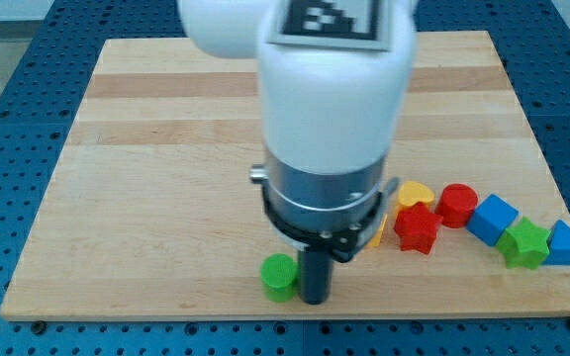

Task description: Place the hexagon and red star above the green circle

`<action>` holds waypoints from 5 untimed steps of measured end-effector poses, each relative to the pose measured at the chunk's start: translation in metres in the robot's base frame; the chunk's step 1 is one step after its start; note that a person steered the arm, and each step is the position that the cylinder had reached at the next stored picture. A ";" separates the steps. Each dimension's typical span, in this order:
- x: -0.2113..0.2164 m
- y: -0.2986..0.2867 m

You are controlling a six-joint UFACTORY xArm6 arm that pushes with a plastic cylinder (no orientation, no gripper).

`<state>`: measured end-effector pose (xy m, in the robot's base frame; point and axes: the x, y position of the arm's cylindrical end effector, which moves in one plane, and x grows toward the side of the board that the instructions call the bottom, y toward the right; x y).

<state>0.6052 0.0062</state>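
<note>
Green is what is met first: the green circle point(279, 277) is seen nearest the board's lower edge, and everything else is placed from it. Just to its right, close enough that touching cannot be ruled out, my tip point(314, 299) is planted on the wooden board point(146, 168); no grasp is possible here, since the arm ends in a plain dark rod with nothing to open or close, and nothing is being carried.

Up and to the right of the green circle, the red star point(417, 228) is found, well apart from it. Beside the star, a sliver of yellow point(380, 230) is glimpsed behind the arm's white body; whether that is the hexagon cannot be told, as most of it is hidden. A yellow heart point(415, 192) is seen just beyond the star, and a red cylinder point(456, 205) to its right. Further right again, a blue cube point(492, 219), a green star point(525, 243) and a blue triangle point(566, 244) are strung out in a row.

The step in hand is judged to be an early one: neither piece has yet been brought above the green circle. For the next move, the tip would have to be taken away from the circle without nudging it, then brought round to the right side of the red star, so that it can be pushed leftward to a spot above the circle.
</note>
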 end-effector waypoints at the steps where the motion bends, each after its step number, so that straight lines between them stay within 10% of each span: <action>1: 0.000 0.000; 5: -0.023 0.126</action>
<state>0.5825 0.1318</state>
